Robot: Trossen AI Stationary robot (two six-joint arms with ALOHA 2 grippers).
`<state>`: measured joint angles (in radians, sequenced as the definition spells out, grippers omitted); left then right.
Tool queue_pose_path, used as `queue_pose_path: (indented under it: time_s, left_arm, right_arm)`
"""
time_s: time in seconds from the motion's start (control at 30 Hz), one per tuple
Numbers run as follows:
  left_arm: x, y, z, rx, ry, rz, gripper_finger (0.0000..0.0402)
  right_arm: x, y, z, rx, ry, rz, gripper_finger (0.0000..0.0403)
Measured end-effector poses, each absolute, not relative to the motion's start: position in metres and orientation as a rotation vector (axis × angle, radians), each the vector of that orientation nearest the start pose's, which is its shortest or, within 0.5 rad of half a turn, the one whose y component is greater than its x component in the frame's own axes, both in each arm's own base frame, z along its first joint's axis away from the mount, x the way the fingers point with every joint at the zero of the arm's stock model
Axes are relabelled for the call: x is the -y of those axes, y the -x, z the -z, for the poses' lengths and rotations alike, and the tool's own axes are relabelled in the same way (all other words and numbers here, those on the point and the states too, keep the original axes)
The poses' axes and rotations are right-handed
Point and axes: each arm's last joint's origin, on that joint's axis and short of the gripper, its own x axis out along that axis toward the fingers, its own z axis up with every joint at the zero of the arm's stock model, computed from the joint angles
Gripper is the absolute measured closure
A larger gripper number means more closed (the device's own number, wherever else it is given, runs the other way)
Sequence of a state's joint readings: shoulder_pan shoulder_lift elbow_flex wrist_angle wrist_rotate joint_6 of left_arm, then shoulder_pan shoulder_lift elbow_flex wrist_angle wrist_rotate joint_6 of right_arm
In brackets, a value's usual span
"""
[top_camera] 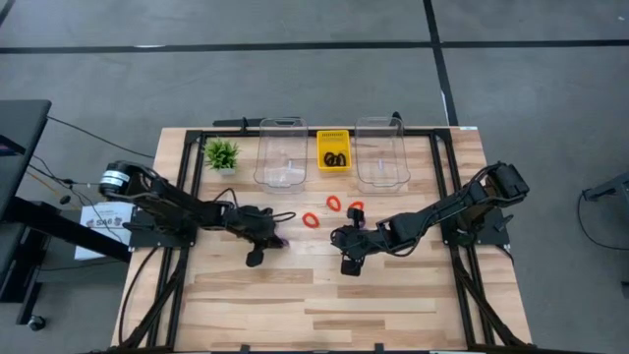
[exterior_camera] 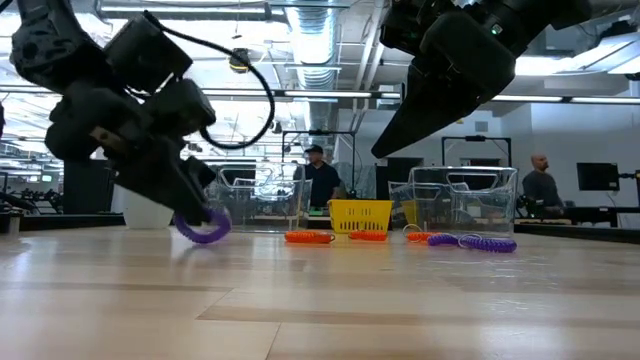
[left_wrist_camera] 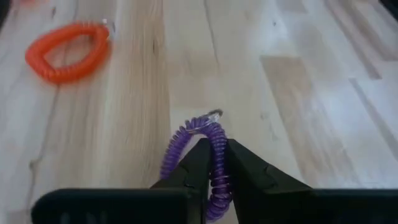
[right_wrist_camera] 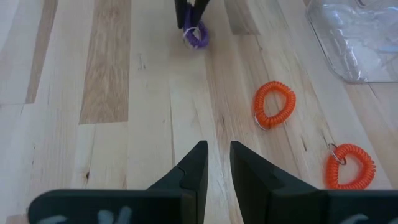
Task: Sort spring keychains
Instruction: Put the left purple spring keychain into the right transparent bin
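My left gripper hovers left of the table's middle, shut on a purple spring keychain. Three red keychains lie flat on the wood between the arms. More purple coils lie on the table under my right arm. My right gripper hangs above bare wood right of centre; there is a narrow gap between its fingers and nothing in it. Black keychains lie in a small yellow bin at the far edge. My left gripper pinches one side of the purple loop between its two fingers. The fingers slant down from the table's left. The coil hangs below the fingertips, its metal ring end pointing ahead, lifted slightly off the wood.
Two clear bins flank the yellow bin along the far edge. A small green plant stands at the far left. The near half of the table is bare wood. People stand in the room behind.
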<state>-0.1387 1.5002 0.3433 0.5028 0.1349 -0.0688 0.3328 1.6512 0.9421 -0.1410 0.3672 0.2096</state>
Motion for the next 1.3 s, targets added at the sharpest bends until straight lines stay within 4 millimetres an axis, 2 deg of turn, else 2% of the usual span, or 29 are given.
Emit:
queue_pose_path:
  time_s: [0.27, 0.47, 0.63, 0.97, 1.3]
  left_arm:
    - [0.044, -0.228, -0.131, -0.534, 0.046, 0.278, 0.0355]
    - [0.048, -0.229, -0.147, -0.416, 0.043, 0.303, 0.0355]
    - [0.047, -0.233, -0.159, -0.297, 0.039, 0.255, 0.0355]
    - [0.045, -0.235, -0.163, -0.249, 0.044, 0.182, 0.0355]
    - [0.046, -0.235, -0.165, -0.232, 0.073, 0.180, 0.0354]
  right_arm:
    - [-0.099, -0.317, -0.184, -0.749, 0.086, 0.108, 0.0345]
    - [-0.101, -0.324, -0.192, -0.651, 0.094, 0.083, 0.0345]
    - [-0.102, -0.328, -0.198, -0.574, 0.071, 0.077, 0.0345]
    - [-0.103, -0.332, -0.204, -0.501, 0.086, 0.061, 0.0345]
    - [-0.105, -0.345, -0.194, -0.433, 0.116, 0.052, 0.0345]
